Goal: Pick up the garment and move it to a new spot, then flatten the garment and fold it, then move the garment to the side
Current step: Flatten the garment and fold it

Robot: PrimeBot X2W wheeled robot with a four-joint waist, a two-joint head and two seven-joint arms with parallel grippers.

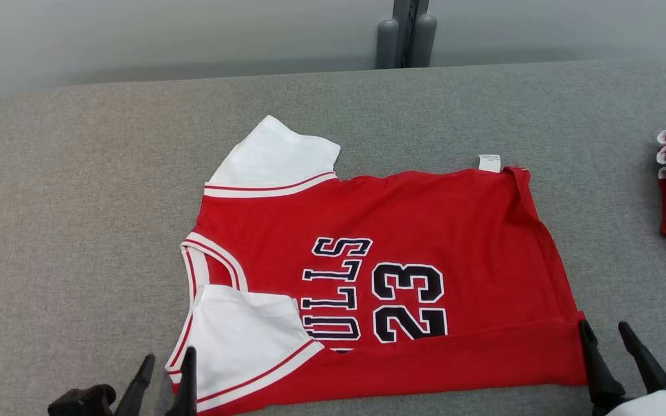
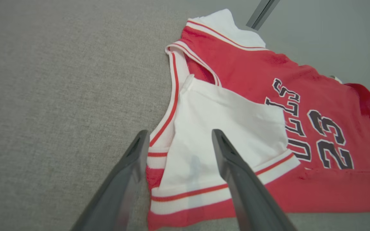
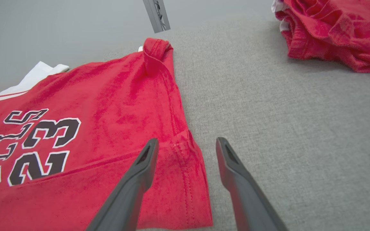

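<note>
Red jersey (image 1: 402, 231) stretches left to right, its near corners at the left gripper (image 1: 169, 353) and right gripper (image 1: 603, 324), both with jaws spread apart.

The left tool (image 1: 169, 353) sits low on the left, fingers wide apart. The right tool (image 1: 604, 324) sits low on the right, fingers apart too.

At bottom centre you see the right gripper (image 3: 186, 144) with its fingers spread wide. The left one is over the lower right corner of the red garment (image 3: 114, 106), and the other is over the grey table (image 3: 284, 128). A heap of red cloth (image 3: 332, 35) lies in the upper right, well apart.
</note>
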